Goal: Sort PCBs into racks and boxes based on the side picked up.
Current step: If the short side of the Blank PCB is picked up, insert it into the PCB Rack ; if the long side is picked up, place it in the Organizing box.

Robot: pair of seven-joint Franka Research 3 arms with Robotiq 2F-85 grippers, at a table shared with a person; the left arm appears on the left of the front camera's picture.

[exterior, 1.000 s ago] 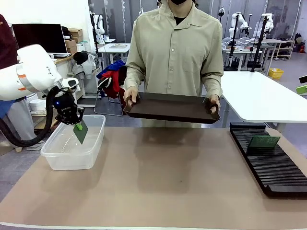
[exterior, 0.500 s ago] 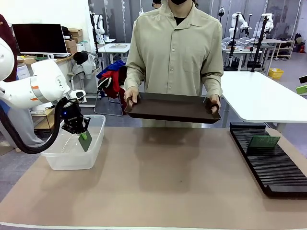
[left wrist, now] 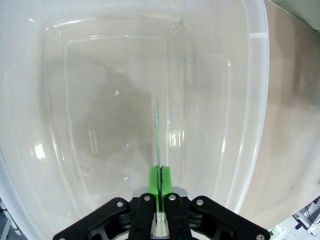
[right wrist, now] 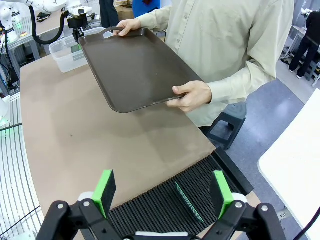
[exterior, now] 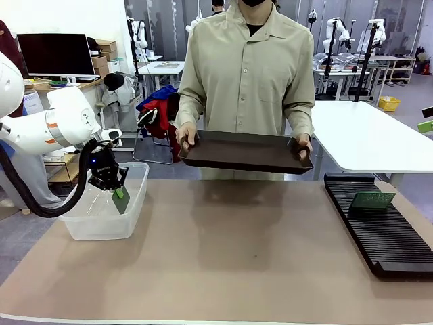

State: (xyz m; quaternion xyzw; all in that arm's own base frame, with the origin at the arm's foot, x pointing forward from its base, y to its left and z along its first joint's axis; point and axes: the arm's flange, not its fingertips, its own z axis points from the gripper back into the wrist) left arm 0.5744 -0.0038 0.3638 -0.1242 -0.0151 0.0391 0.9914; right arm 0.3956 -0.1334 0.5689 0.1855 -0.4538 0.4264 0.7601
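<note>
Gripping: left gripper (exterior: 116,184) pinches one green PCB (exterior: 121,200) edge-on, low inside the clear tub (exterior: 101,227).
Right gripper (right wrist: 162,192): jaws spread wide, empty, above the black rack (right wrist: 165,210).
Count: two PCBs; the second PCB (exterior: 371,200) stands slotted in the rack.
Wrist view: shows the held board as a thin line.
Person: holds a brown tray (exterior: 243,152).

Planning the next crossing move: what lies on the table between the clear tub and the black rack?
Nothing: in the front view the brown tabletop is bare between the clear tub and the black rack. The tray is held up at the far edge.
</note>
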